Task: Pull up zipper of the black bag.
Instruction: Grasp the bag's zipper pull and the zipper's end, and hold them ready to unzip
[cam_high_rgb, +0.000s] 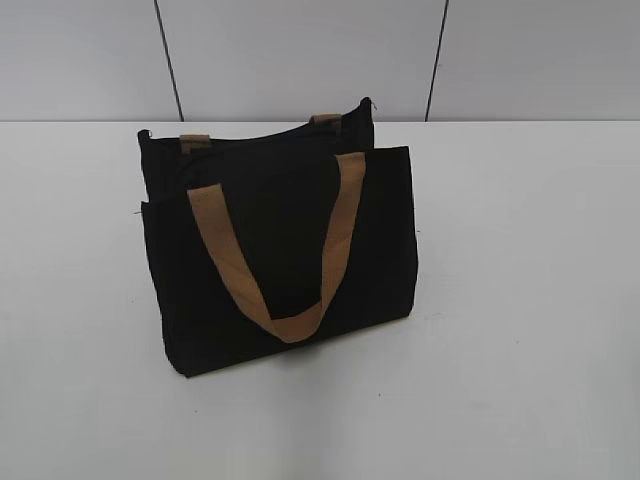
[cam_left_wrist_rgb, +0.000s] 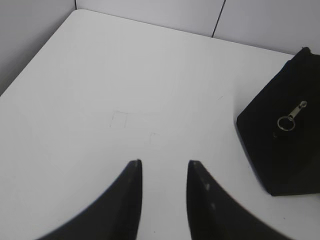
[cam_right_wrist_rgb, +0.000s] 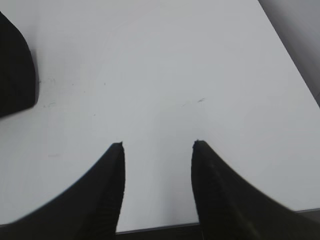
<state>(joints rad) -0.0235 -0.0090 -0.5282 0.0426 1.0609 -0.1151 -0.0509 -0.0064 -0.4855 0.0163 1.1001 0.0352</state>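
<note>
The black bag (cam_high_rgb: 280, 255) stands upright in the middle of the white table (cam_high_rgb: 520, 300), with a tan handle (cam_high_rgb: 275, 250) hanging down its front and a second tan handle at the back. Its end also shows at the right of the left wrist view (cam_left_wrist_rgb: 282, 130), where a small silver pull tab with a ring (cam_left_wrist_rgb: 291, 116) hangs on the fabric. A corner of the bag shows in the right wrist view (cam_right_wrist_rgb: 15, 70). My left gripper (cam_left_wrist_rgb: 164, 162) is open and empty above bare table, left of the bag. My right gripper (cam_right_wrist_rgb: 157, 144) is open and empty near the table's front edge. Neither gripper shows in the exterior view.
A grey panelled wall (cam_high_rgb: 300, 50) stands behind the table. The table's edge (cam_right_wrist_rgb: 165, 227) runs just below my right gripper's fingers. Faint pencil marks (cam_left_wrist_rgb: 122, 117) lie on the table ahead of my left gripper.
</note>
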